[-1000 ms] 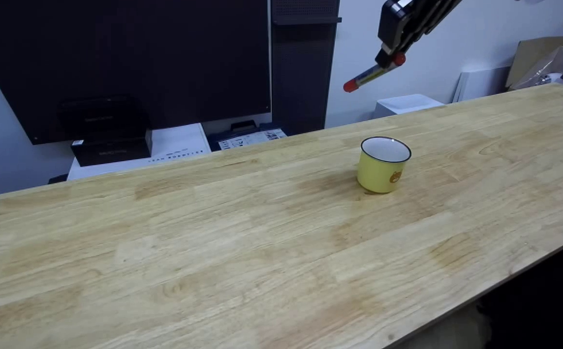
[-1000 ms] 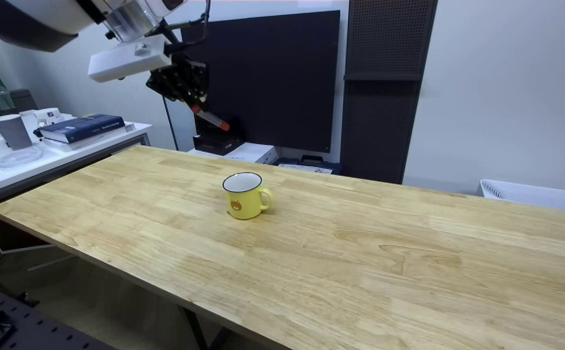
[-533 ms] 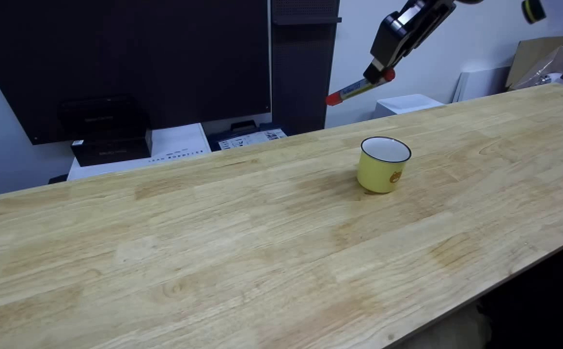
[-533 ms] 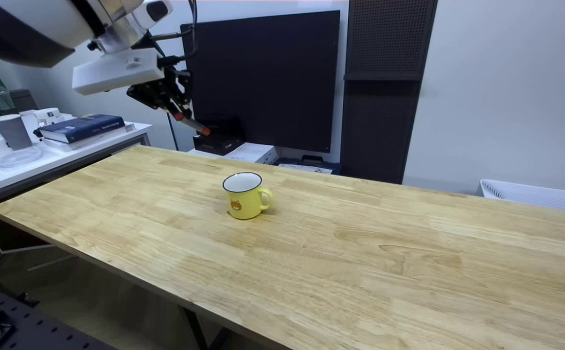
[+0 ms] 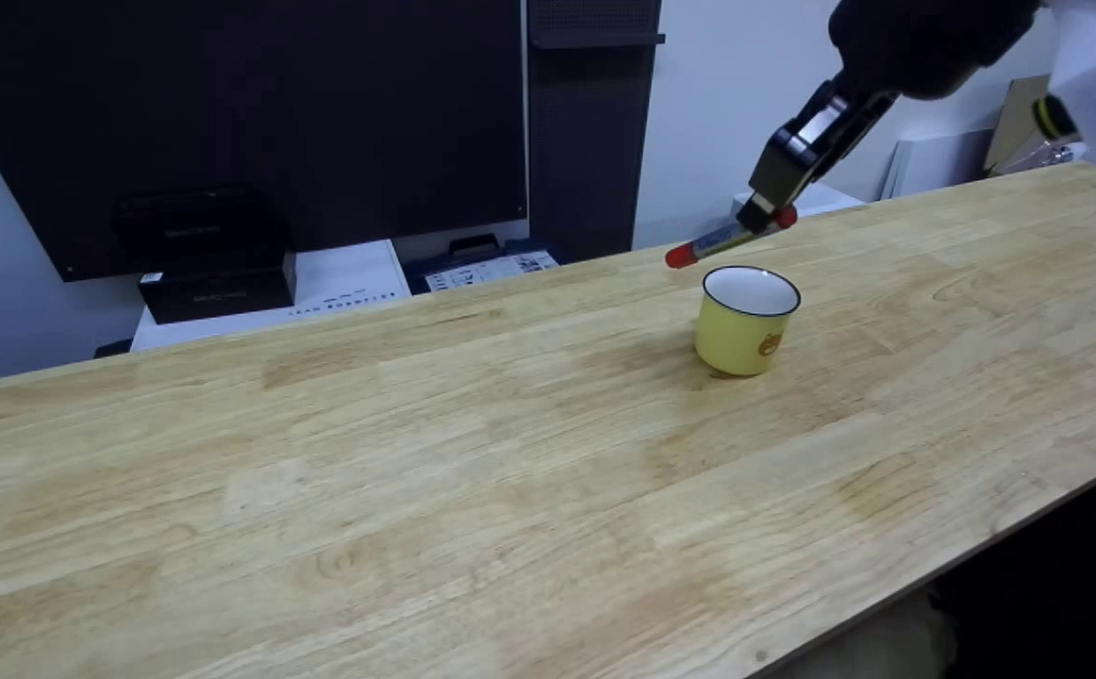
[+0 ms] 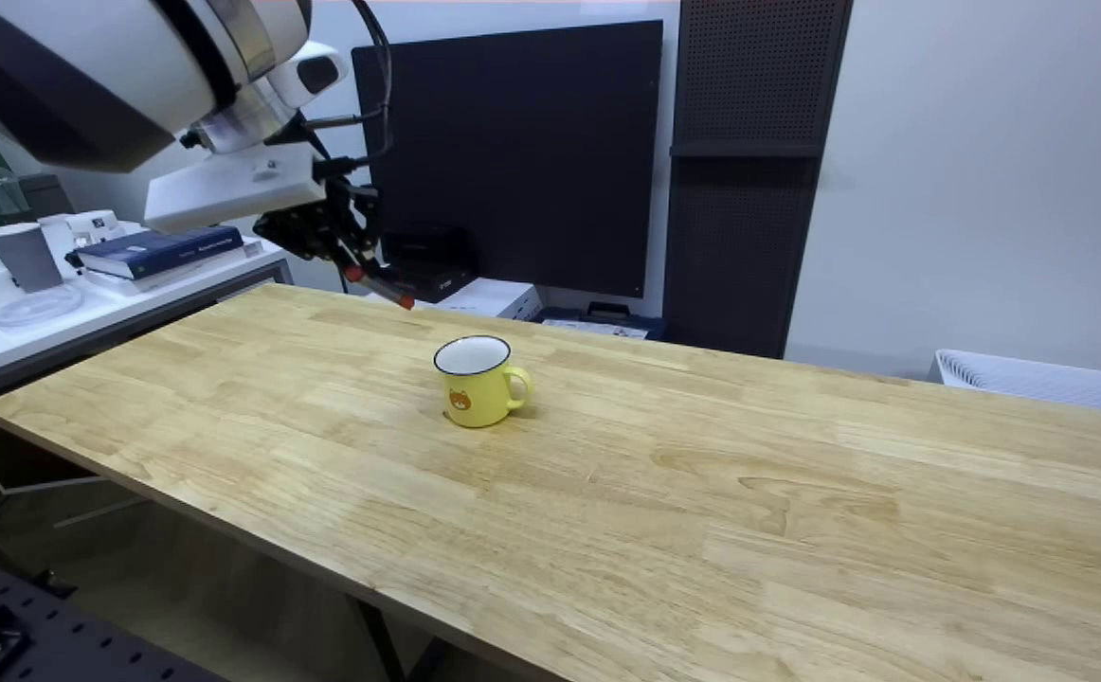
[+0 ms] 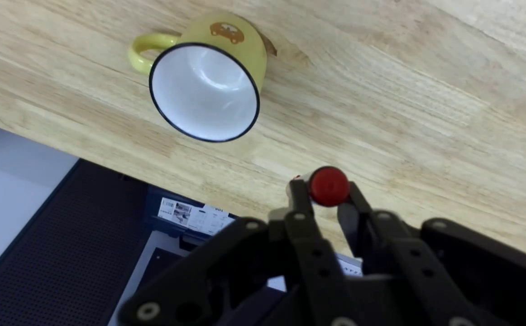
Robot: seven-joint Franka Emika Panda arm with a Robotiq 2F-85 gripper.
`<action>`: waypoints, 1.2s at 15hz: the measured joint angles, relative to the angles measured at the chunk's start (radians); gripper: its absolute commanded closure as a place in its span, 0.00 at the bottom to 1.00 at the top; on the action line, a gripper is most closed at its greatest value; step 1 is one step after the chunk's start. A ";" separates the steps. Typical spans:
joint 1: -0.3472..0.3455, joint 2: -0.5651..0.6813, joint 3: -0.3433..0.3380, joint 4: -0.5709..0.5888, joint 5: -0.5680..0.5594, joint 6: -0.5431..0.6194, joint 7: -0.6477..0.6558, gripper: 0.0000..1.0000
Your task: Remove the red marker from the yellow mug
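One marker (image 7: 329,186), red-ended, is held in the gripper (image 7: 329,193); one mug (image 7: 209,81), yellow, white-lined, black-rimmed, stands on the table (image 7: 408,117).

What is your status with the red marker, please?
Gripper shut on red marker. Marker tilted in midair, out of yellow mug. No obstruction seen.

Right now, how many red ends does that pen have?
2: one red tip at the free end of the pen, one red end near the end effector holding it. Both show in both exterior views.
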 measured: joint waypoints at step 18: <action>0.034 0.278 -0.035 0.084 -0.254 -0.002 0.335 0.95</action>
